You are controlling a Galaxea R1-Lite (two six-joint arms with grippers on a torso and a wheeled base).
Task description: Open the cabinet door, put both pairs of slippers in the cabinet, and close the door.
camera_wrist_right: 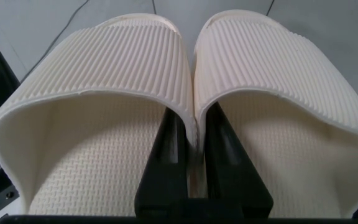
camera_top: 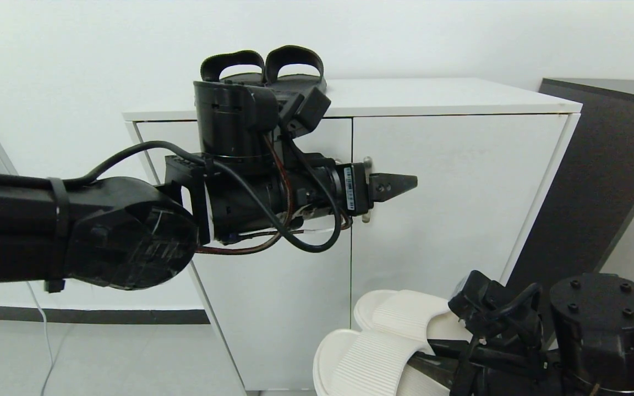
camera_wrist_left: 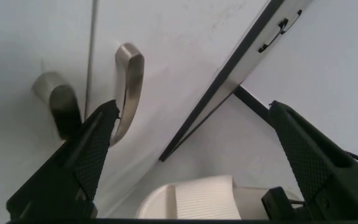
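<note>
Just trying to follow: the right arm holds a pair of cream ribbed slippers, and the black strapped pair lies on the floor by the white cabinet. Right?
Not quite. In the head view the black strapped slippers lie on top of the white cabinet, not on the floor. The right arm does hold the cream ribbed slippers, jaws shut on them.

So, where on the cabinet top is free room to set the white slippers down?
The top is bare from the black slippers to its right edge: that is the free patch. The black slippers fill its left part. Before the doors, the open left gripper sits at the handles, so passing there is tight.
</note>
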